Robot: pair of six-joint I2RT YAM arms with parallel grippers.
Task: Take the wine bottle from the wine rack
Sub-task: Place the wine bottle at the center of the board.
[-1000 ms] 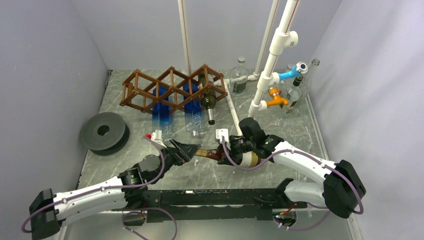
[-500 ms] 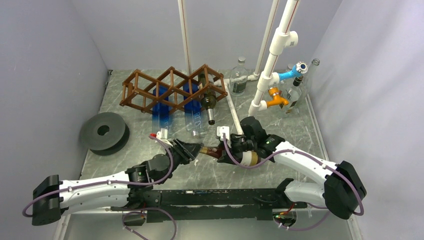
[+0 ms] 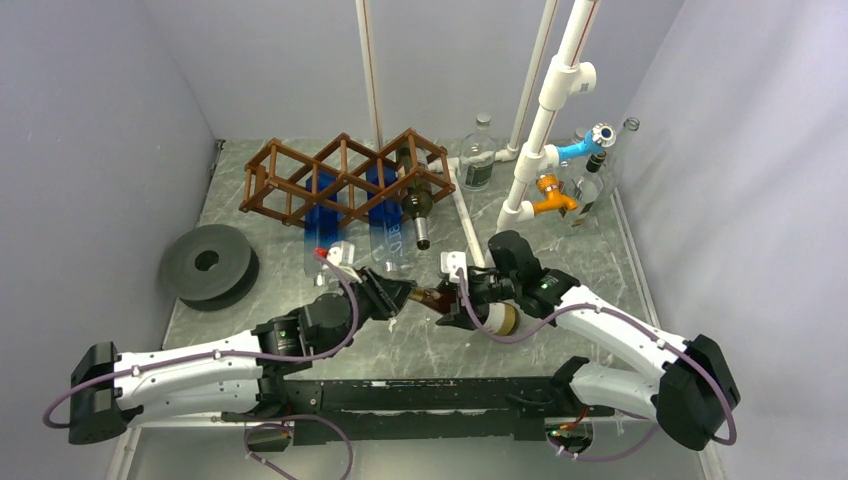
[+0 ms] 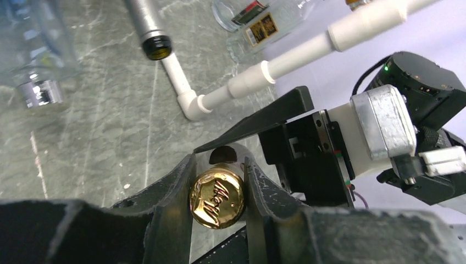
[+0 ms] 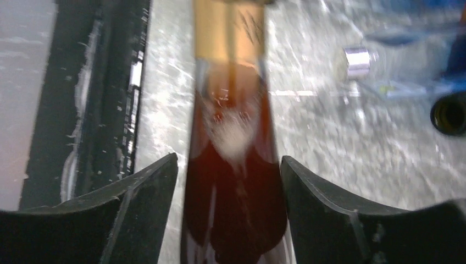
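**Bottle off the rack, held between two claws**

The wine bottle (image 3: 497,319) is out of the wine rack (image 3: 345,175). It sits well to the near side of the rack, over the middle of the desk (image 3: 270,245). Its long axis runs left to right, with the gold cap to the left and the fat end to the right.

The left claw (image 3: 405,293) is clenched on the cap end. From its wrist view the gold top (image 4: 217,195) is pinched between both fingers (image 4: 178,187). The right claw (image 3: 455,305) straddles the dark body further right. In its own view the glass (image 5: 233,209) fills the gap between the fingers (image 5: 143,192). A thin strip of desk shows on one side, so I cannot tell whether it grips or only brackets the bottle.

Both arms are on the bottle, the left at the neck. A handover to the left looks likely, and any pull should run along that left-right line.

I cannot tell whether the bottle touches the desk.
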